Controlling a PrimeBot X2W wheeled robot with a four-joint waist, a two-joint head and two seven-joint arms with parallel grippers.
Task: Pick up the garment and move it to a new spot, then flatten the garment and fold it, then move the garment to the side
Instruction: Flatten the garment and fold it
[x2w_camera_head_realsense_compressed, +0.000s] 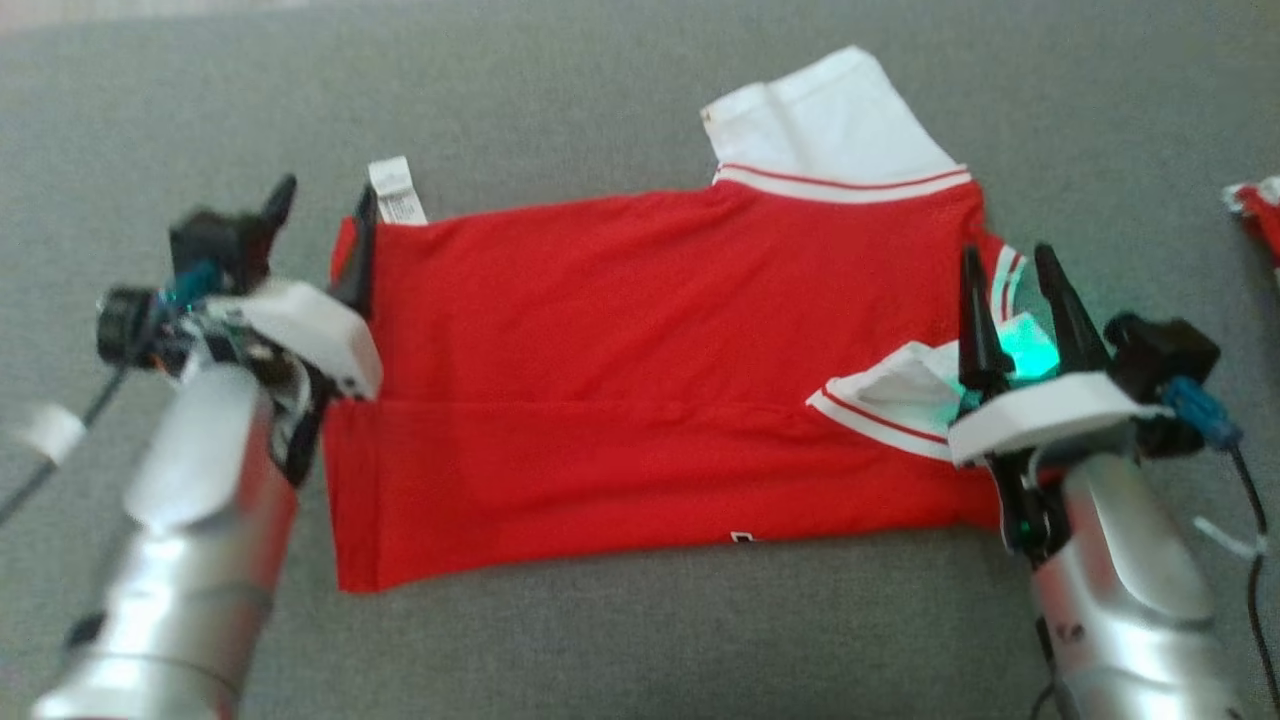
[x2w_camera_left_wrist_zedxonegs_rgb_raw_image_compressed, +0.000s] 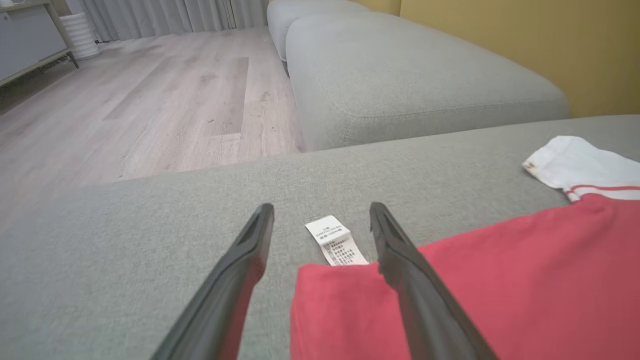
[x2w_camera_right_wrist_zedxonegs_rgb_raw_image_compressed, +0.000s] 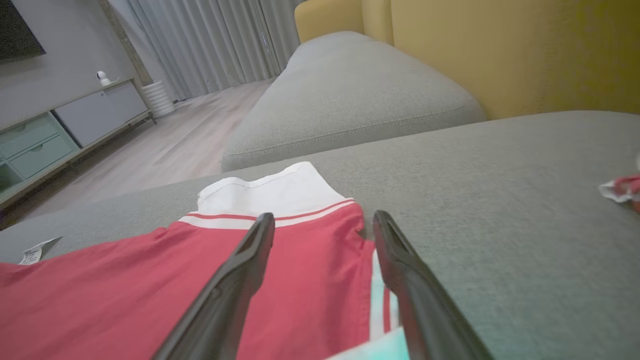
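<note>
Head view, garment (x2w_camera_head_realsense_compressed: 640, 400): spread flat on the grey cushion (x2w_camera_head_realsense_compressed: 600, 640), hem to the left, collar end to the right; near sleeve tucked onto the red body, far sleeve (x2w_camera_head_realsense_compressed: 830, 120) sticking out.
Head view, left pincer (x2w_camera_head_realsense_compressed: 325, 205): wide and empty, over the hem corner beside the white tag (x2w_camera_head_realsense_compressed: 398, 190).
Head view, right pincer (x2w_camera_head_realsense_compressed: 1007, 265): wide and empty, above the collar end.
Left wrist view, step: probably the fold. Take the hem corner just under the tag — cloth, not the tag alone.
Right wrist view, step: match that hold at the shoulder edge, then lift both ends level to avoid dragging creases.
Right wrist view, surroundings: red-and-white scrap (x2w_camera_right_wrist_zedxonegs_rgb_raw_image_compressed: 622, 190) well apart to the right, second cushion (x2w_camera_right_wrist_zedxonegs_rgb_raw_image_compressed: 350, 95) and yellow backrest (x2w_camera_right_wrist_zedxonegs_rgb_raw_image_compressed: 500, 50) beyond — apparently nothing between pincers and cloth.
</note>
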